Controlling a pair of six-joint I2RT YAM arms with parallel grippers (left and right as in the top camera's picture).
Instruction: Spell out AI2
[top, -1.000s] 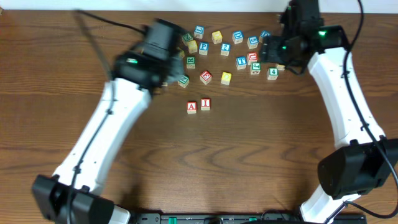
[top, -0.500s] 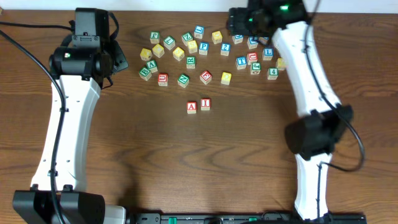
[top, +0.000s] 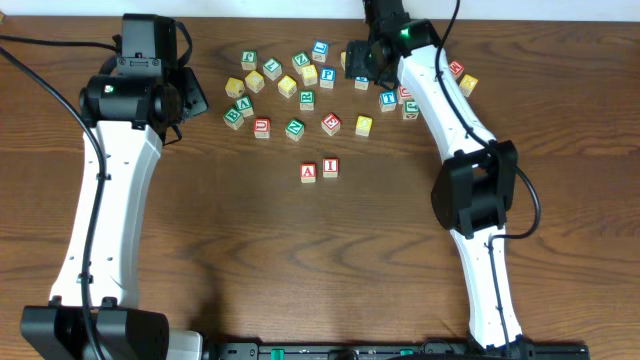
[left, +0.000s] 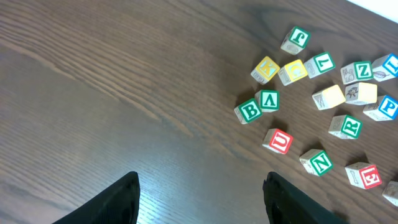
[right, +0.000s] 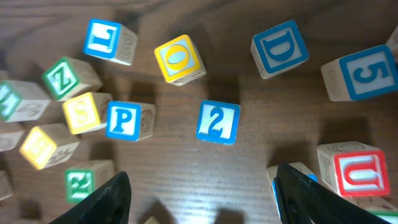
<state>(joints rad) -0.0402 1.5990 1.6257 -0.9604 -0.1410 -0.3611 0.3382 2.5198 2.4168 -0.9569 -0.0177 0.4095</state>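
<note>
A red A block (top: 308, 172) and a red I block (top: 330, 167) sit side by side at mid-table. A blue 2 block (right: 217, 122) lies in the pile of letter blocks at the back, just ahead of my right gripper (right: 202, 186). That gripper is open and empty, hovering over the pile (top: 358, 60). A green R block (right: 81, 183) lies by its left finger. My left gripper (left: 202, 183) is open and empty above bare wood, left of the pile (top: 190, 97).
Several loose blocks spread along the back of the table, among them a blue P (right: 124, 121), a yellow O (right: 180, 58), a blue D (right: 280, 48), a red U (right: 360, 172) and a green B (left: 249, 111).
My right arm has swung left across the pile and now hangs over the blue 2 block. My left arm drew back to the left a second ago and has since stayed still.
</note>
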